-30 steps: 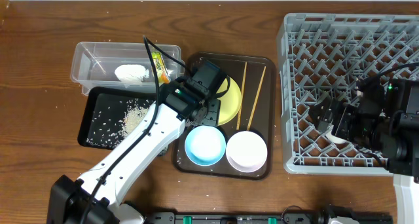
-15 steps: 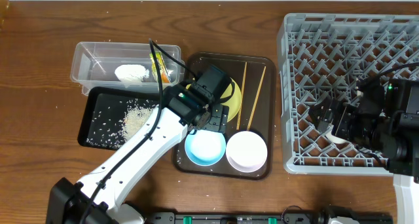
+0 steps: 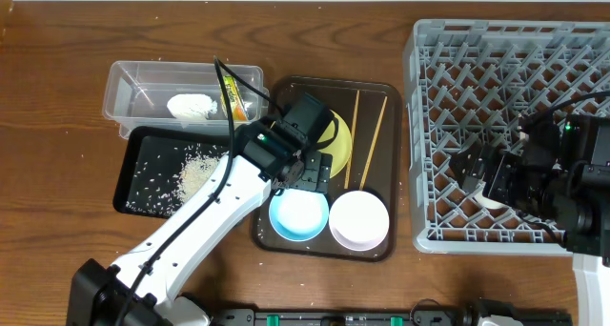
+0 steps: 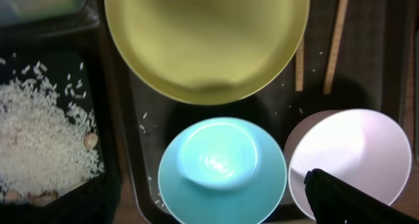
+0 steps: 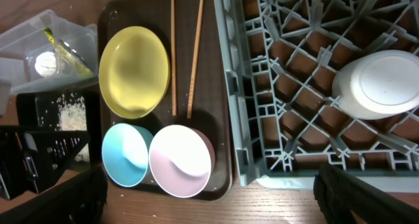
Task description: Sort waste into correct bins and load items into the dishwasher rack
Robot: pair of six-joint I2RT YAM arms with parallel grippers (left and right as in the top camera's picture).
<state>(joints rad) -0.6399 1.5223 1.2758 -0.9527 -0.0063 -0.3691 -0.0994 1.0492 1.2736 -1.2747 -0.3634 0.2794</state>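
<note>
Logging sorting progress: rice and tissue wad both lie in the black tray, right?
No. The rice lies in the black tray, but the tissue wad sits in the clear tub beside it; the overhead view shows this.

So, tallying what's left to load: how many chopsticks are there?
2: one chopstick beside the yellow plate, the other just beyond it, both on the brown tray.
</note>
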